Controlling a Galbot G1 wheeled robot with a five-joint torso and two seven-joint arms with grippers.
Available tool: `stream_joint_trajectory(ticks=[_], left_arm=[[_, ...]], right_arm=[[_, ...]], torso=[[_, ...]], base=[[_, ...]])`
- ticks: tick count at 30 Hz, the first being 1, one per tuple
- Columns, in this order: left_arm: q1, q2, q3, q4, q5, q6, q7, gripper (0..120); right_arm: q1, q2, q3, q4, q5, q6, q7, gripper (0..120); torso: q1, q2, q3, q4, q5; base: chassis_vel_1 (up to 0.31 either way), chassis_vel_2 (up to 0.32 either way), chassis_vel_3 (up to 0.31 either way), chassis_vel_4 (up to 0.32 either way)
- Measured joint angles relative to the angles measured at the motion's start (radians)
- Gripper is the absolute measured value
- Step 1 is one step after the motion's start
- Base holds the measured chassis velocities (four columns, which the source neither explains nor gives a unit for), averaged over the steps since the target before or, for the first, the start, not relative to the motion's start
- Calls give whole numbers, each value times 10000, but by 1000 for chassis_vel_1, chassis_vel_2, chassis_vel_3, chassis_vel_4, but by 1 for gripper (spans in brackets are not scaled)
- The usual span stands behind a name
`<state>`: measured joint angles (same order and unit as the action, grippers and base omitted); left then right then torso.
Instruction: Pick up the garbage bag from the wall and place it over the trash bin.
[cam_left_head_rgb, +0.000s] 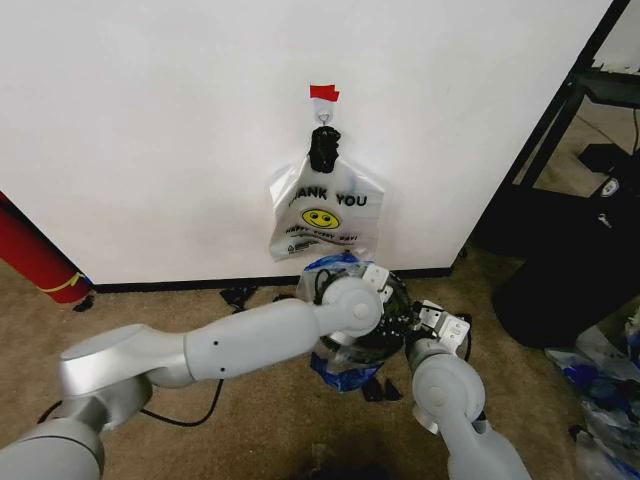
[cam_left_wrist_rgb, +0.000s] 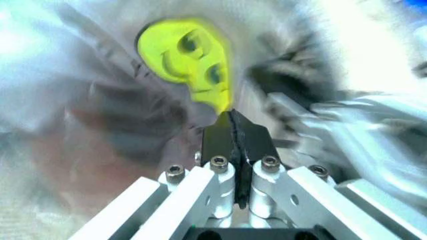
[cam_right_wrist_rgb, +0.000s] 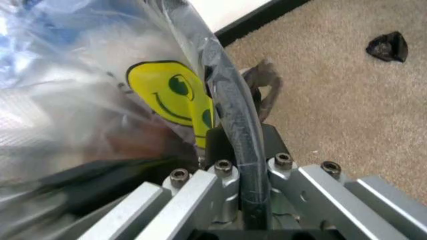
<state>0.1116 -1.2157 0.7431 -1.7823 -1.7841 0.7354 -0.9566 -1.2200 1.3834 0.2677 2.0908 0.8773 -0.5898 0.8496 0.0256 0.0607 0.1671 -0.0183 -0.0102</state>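
Observation:
The garbage bag (cam_left_head_rgb: 336, 372), thin clear plastic with blue panels, is draped around the small black trash bin (cam_left_head_rgb: 398, 300) on the carpet below the wall (cam_left_head_rgb: 150, 120). My left gripper (cam_left_head_rgb: 385, 285) is at the bin's top. In its wrist view the left gripper (cam_left_wrist_rgb: 231, 114) is shut on the bag's film (cam_left_wrist_rgb: 100, 110) just under the yellow smiley (cam_left_wrist_rgb: 190, 60). My right gripper (cam_left_head_rgb: 412, 325) is at the bin's right side. The right gripper (cam_right_wrist_rgb: 241, 131) is closed over the bin's black rim (cam_right_wrist_rgb: 230, 95) with the bag (cam_right_wrist_rgb: 80, 90) over it.
A whiter "THANK YOU" smiley bag (cam_left_head_rgb: 320, 215) hangs on the hook (cam_left_head_rgb: 323, 113) under red tape (cam_left_head_rgb: 323, 93). A red roll (cam_left_head_rgb: 35, 255) leans at the left. A large black bag-like object (cam_left_head_rgb: 560, 290) and a black rack (cam_left_head_rgb: 600, 100) stand right. A cable (cam_left_head_rgb: 180, 410) lies on the carpet.

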Motion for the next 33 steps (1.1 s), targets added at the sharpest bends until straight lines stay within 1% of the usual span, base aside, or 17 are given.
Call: stream_joint_trajectory(ticks=[1, 3, 6, 8, 9, 10, 14, 16, 19, 21, 22, 23, 27, 28, 29, 30, 33], left_arm=[[0, 0, 0, 0, 0, 0, 0, 0], [19, 332, -329, -611, 7, -34, 43, 0], [203, 970, -889, -1410, -10, -235, 70, 8], [234, 1066, -990, -1508, -41, -256, 74, 10], [344, 1465, -1342, -1860, -188, -282, 82, 13], [365, 1566, -1423, -1939, -223, -282, 86, 14], [467, 2583, -2097, -2397, -308, -224, 294, 19], [479, 2690, -2172, -2405, -265, -203, 342, 20], [617, 3137, -2469, -2309, 451, -153, 889, 25], [868, 3401, -2675, -2093, 1423, -216, 1517, 34], [868, 3401, -2675, -2093, 1423, -216, 1517, 34], [1049, 3525, -2861, -1920, 1865, -274, 1877, 39], [1380, 3673, -3421, -1095, 2510, -485, 2927, 56], [1383, 3689, -3427, -1062, 2563, -504, 3001, 58], [1440, 3836, -3469, -871, 2888, -612, 3611, 65], [1440, 3836, -3469, -871, 2888, -612, 3611, 65], [1740, 4091, -3721, -784, 2909, -593, 4448, 78]], right_arm=[[0, 0, 0, 0, 0, 0, 0, 0], [-93, -22, 66, 47, 40, 45, -45, 0], [-342, -76, 99, 135, 40, 93, -127, 0], [-371, -83, 101, 152, 37, 93, -134, 0], [-427, -107, 119, 209, 26, 101, -140, 0], [-437, -117, 122, 220, 25, 103, -141, 0], [-533, -173, 136, 393, 26, 137, -180, 0], [-549, -174, 143, 426, 29, 154, -205, 0], [-666, -174, 161, 542, 37, 232, -376, 0], [-787, -168, 202, 636, 70, 302, -550, 0], [-787, -168, 202, 636, 70, 302, -550, 0], [-867, -162, 234, 682, 105, 324, -626, 0], [-985, -164, 297, 758, 273, 347, -693, 0], [-987, -167, 299, 759, 282, 347, -693, 0], [-987, -186, 298, 758, 323, 346, -693, 0], [-987, -186, 298, 758, 323, 346, -693, 0], [-930, -232, 251, 757, 383, 325, -690, 0]], torso=[[0, 0, 0, 0, 0], [-1, 1, -2, 1, 0], [-1, 0, -1, 1, -1], [-1, 1, -1, 1, 0], [0, 0, -1, 2, -2], [-1, 0, -1, 3, -3], [-1, 1, -1, 3, -2], [-1, 1, -1, 4, -2], [-1, 1, -1, 2, -1], [-1, 1, -1, 2, -2], [-1, 1, -1, 2, -2], [-1, 1, -1, 2, -2], [-1, 1, -1, 0, -2], [0, 1, 0, 0, -2], [0, 0, 0, 0, -2], [0, 0, 0, 0, -2], [-1, 1, -1, 5, -1]], base=[[0, 0, 0, 0], [0, 0, 0, 0], [0, 0, 0, 0], [0, 0, 0, 0], [0, 0, 0, 0], [0, 0, 0, 0], [0, 0, 0, 0], [0, 0, 0, 0], [0, 0, 0, 0], [0, 0, 0, 0], [0, 0, 0, 0], [0, 0, 0, 0], [0, 0, 0, 0], [0, 0, 0, 0], [0, 0, 0, 0], [0, 0, 0, 0], [0, 0, 0, 0]])
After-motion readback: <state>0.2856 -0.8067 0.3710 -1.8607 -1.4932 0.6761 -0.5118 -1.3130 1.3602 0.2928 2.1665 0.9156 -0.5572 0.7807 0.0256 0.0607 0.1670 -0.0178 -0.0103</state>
